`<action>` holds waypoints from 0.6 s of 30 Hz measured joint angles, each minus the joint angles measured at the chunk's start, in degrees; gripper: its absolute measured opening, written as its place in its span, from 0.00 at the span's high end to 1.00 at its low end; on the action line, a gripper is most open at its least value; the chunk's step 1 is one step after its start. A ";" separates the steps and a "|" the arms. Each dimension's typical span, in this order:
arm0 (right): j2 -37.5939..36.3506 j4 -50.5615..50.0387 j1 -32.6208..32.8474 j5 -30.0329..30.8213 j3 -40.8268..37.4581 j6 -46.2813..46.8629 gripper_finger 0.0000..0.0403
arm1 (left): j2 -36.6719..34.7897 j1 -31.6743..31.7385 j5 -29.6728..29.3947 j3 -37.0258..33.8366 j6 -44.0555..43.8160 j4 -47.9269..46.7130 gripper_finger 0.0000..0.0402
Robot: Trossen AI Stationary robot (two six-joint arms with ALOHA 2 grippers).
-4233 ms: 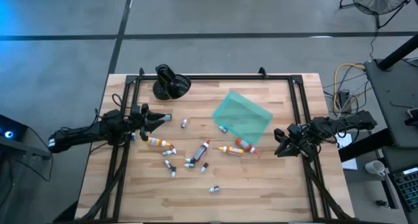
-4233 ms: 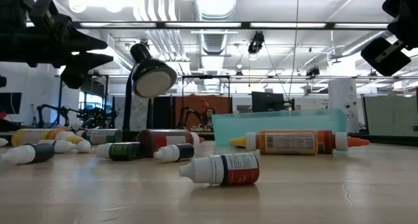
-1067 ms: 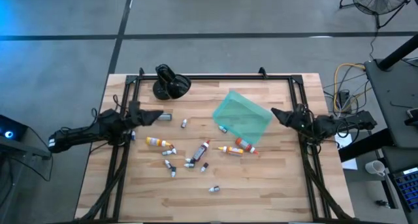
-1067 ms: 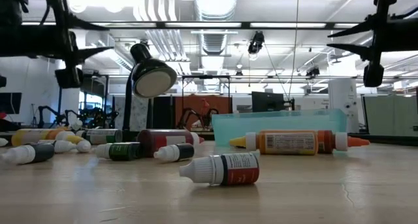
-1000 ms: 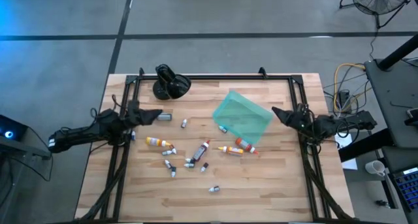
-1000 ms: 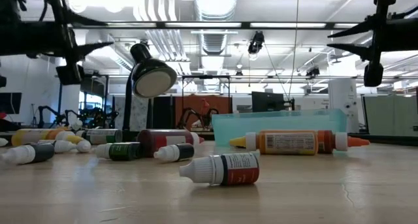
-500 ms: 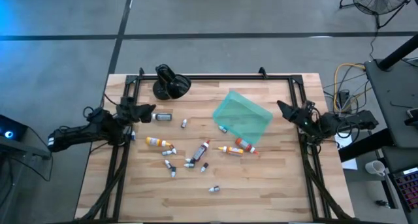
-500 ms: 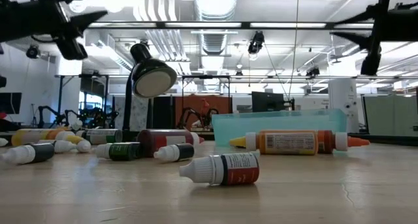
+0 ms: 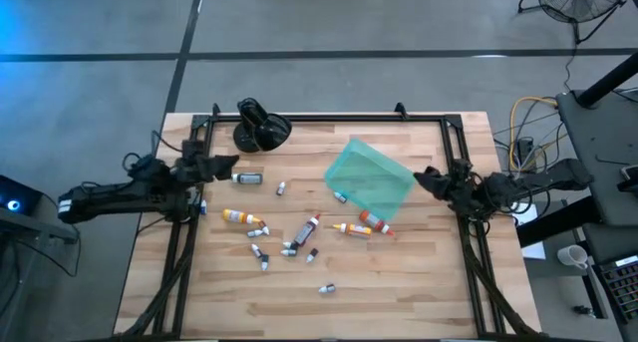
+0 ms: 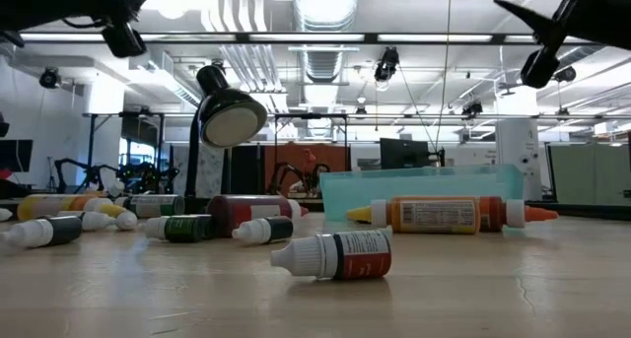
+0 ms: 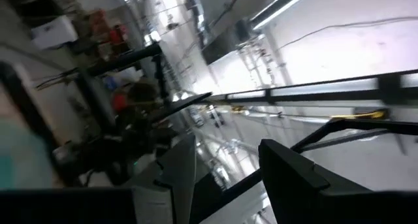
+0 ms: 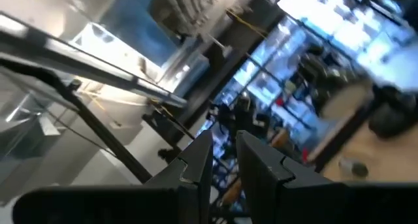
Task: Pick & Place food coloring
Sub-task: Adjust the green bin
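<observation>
Food coloring (image 9: pixel 299 232) bottles lie scattered on the table (image 9: pixel 399 282); left end effector (image 9: pixel 227 165) parted and empty, right end effector (image 9: pixel 423 177) slightly parted, empty.

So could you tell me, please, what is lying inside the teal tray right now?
From above, the teal tray looks empty; one small bottle lies just outside its lower-left edge. In the low view the tray's wall hides its floor.
</observation>
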 joint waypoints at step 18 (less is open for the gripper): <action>22.07 -56.88 -4.01 5.93 30.54 5.36 0.84 | 17.36 -15.87 -2.88 2.58 2.88 3.46 0.65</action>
